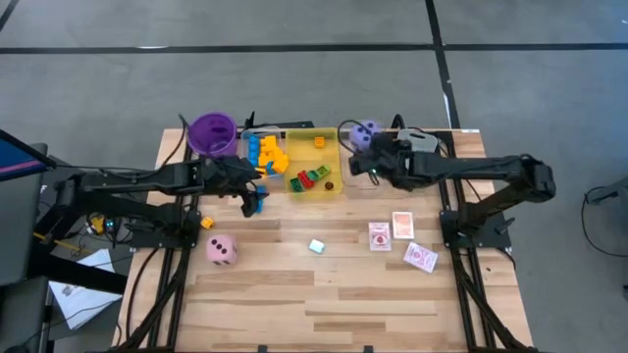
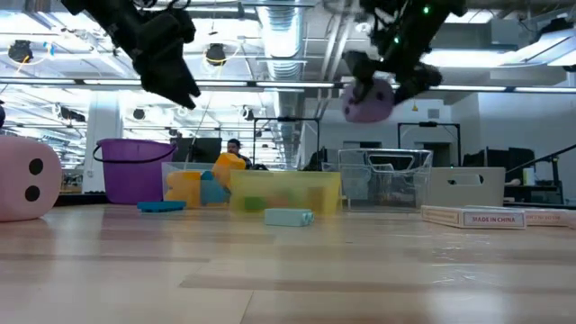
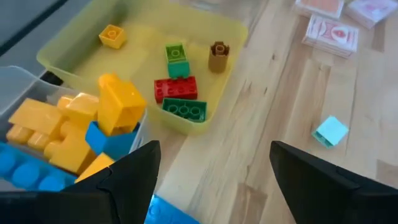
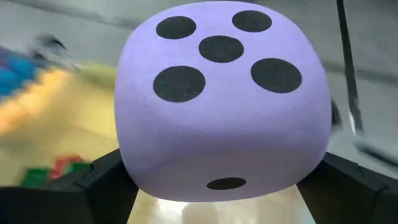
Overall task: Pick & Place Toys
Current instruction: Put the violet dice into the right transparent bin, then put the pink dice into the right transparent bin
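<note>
Item: purple die [image 4: 221, 102]. Pinched between the spread-wide fingers of the right gripper [image 1: 365, 147] and carried clear of the table, just beyond the yellow tray's [image 1: 336, 184] far right corner, over the clear tray [image 2: 382, 184]; likely in transit to a drop.

Item: left gripper [image 1: 257, 191]. Jaws spread, empty, hovering at the yellow tray's left edge, apparently placed for another pick.

Item: pink die [image 1: 222, 249], red-patterned cards [image 1: 380, 235], pale blue block [image 1: 317, 246]. Loose on the table, nearer than the yellow tray, awaiting collection.

Item: building blocks [image 3: 180, 90]. Inside the yellow tray and the clear bin to its left, with a few loose on the table.
</note>
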Motion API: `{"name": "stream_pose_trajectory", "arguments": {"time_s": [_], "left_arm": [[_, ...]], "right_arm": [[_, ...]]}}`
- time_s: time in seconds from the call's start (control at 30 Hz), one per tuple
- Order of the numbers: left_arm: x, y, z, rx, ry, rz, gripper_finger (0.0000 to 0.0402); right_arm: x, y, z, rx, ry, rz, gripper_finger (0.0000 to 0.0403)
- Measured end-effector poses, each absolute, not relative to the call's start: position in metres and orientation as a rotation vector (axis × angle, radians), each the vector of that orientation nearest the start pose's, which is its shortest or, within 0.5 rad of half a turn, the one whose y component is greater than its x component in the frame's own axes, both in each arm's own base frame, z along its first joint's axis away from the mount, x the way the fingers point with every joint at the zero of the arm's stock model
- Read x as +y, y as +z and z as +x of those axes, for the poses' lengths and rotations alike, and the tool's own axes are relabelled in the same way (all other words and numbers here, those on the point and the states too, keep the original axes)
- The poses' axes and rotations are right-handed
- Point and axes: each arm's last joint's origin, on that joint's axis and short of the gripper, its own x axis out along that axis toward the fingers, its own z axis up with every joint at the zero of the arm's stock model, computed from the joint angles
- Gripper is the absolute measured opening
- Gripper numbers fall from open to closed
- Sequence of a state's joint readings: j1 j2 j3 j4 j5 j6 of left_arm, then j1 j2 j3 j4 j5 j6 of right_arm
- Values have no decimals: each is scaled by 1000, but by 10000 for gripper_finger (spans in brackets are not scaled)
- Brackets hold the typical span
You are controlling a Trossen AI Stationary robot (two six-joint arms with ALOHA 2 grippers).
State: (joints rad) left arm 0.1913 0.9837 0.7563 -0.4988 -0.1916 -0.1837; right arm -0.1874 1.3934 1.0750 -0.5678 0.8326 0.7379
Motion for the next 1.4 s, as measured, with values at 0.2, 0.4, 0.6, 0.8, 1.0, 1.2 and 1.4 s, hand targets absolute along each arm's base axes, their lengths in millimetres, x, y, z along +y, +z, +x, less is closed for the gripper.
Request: {"name": "stream_pose_trajectory", "arguments": {"time_s": [0.2, 0.4, 0.6, 0.8, 1.0, 1.2, 1.4], "left_arm": [[45, 251, 206, 745, 431, -180, 296], [47, 241, 220, 734, 472, -289, 296], [49, 235, 230, 699, 505, -376, 296], [50, 234, 231, 687, 523, -422, 296], [50, 241, 234, 610, 510, -427, 296], [51, 251, 239, 496, 489, -433, 296], [52, 264, 246, 337, 458, -439, 296]], "right_arm": [[-98, 271, 261, 578, -1219, 407, 380], [-107, 271, 258, 597, -1228, 404, 395], [-110, 271, 257, 667, -1199, 298, 397], [-111, 271, 257, 688, -1172, 286, 398], [-97, 270, 263, 718, -1034, 332, 398], [-70, 276, 279, 631, -904, 329, 398], [-50, 287, 294, 502, -783, 285, 398]]}}
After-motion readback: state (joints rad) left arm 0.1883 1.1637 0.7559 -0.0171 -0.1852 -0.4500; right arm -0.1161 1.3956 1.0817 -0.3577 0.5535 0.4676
